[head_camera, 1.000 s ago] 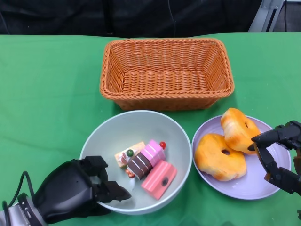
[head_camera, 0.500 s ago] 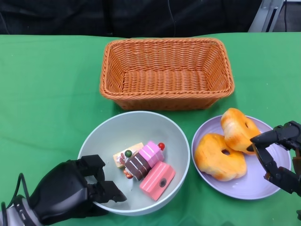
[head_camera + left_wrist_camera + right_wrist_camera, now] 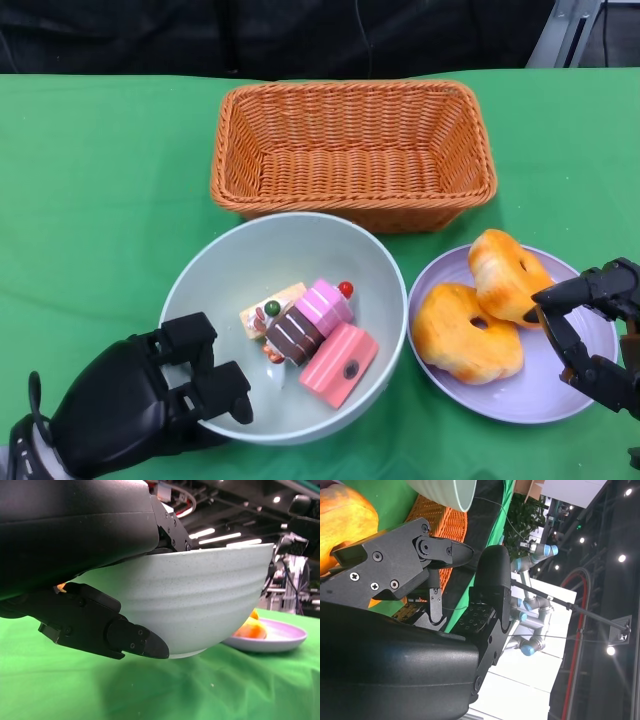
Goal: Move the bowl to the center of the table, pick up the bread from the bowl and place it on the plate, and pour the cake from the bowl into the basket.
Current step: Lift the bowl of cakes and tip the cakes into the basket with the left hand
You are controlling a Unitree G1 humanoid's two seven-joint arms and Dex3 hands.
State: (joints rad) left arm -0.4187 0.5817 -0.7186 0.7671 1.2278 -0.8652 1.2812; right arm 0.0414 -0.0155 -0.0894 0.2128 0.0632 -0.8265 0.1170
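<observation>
I've got the left hand (image 3: 140,405) clamped on the pale green bowl (image 3: 250,270) at its seven o'clock rim, fingers hooked over the lip inside and the rest wrapped under the outer wall; in the left wrist view the bowl looks clear of the green cloth (image 3: 100,180), so I judge the lift is on. The bread step reads as finished: two golden ring-shaped breads (image 3: 468,333) lie on the lilac plate (image 3: 580,390) at four o'clock from table center, touching each other, none left in the bowl. The bowl sits near center, its far rim just overlapping the front wall of the wicker basket (image 3: 353,205) at twelve. What's left is the pour. Inside the bowl I count a cluster of toy cakes: a pink slab (image 3: 340,364), a brown-and-pink layered slice (image 3: 305,328) with a red cherry, a cream piece (image 3: 268,310) with a green dot. The basket holds nothing yet. My right hand (image 3: 590,335) hovers over the plate's three o'clock edge, fingers closed, gripping nothing.
</observation>
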